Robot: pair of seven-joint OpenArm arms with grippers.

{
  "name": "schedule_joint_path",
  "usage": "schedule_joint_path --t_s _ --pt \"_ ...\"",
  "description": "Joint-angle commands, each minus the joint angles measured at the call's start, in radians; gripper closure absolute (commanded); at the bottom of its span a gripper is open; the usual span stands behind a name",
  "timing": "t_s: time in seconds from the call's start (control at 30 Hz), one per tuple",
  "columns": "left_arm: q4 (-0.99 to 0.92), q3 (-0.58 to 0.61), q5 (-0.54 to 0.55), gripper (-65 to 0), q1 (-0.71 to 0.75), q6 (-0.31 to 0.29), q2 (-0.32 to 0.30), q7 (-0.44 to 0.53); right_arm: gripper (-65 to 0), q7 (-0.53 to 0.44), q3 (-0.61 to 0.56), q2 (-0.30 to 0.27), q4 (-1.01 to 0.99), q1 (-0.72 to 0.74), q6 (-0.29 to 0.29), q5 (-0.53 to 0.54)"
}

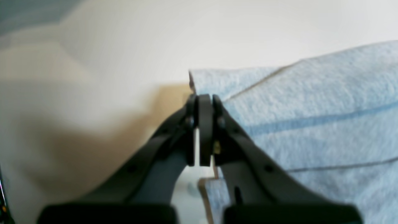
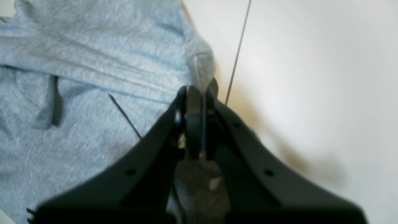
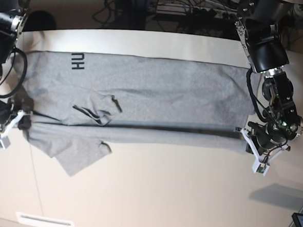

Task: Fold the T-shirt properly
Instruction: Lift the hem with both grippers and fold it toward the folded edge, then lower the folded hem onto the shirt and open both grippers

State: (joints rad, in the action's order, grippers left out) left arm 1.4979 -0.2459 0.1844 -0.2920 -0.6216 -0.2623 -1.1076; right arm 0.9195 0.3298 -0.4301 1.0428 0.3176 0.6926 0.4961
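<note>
Gripping opposite ends, your left gripper (image 1: 203, 102) and right gripper (image 2: 199, 90) clamp the T-shirt (image 3: 142, 97) edges; bare table (image 3: 162, 196) lies beside you.

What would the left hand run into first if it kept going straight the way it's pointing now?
Probably the T-shirt itself: the left hand is shut on the cloth's edge, and the folded grey fabric lies just ahead and to one side. Past that corner only bare table shows, though depth is hard to judge.

Base view looks straight down over the whole T-shirt (image 3: 142, 100); both wrist views look along their fingers, close at its opposite ends.
</note>
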Motion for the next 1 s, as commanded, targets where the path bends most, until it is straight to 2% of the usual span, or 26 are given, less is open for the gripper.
schedule_joint_path --t_s 0.0,0.2,0.47,0.67,0.8,0.97 --pt "0.030 -0.003 -0.001 0.0 -0.019 0.004 -0.015 0.017 0.0 -0.007 0.009 -0.028 0.020 0.027 0.006 0.013" --pt "0.060 -0.003 -0.001 0.0 0.012 0.004 -0.015 0.017 0.0 0.036 0.009 -0.029 0.024 0.027 0.006 0.014" --pt "0.068 -0.003 -0.001 0.0 0.037 0.004 -0.015 0.017 0.0 0.120 0.010 -0.029 0.162 0.024 0.006 0.014" --pt "0.137 0.003 -0.001 0.0 0.076 0.004 -0.015 0.016 0.0 0.140 0.010 -0.028 0.181 0.022 0.006 0.011" --pt "0.158 0.000 -0.001 0.0 0.081 0.004 -0.015 -0.044 0.0 0.169 0.010 -0.028 0.182 0.015 0.006 0.009" --pt "0.197 0.004 -0.001 0.0 0.107 0.004 -0.015 -0.049 0.0 0.201 0.012 -0.028 0.182 0.013 0.006 0.014"
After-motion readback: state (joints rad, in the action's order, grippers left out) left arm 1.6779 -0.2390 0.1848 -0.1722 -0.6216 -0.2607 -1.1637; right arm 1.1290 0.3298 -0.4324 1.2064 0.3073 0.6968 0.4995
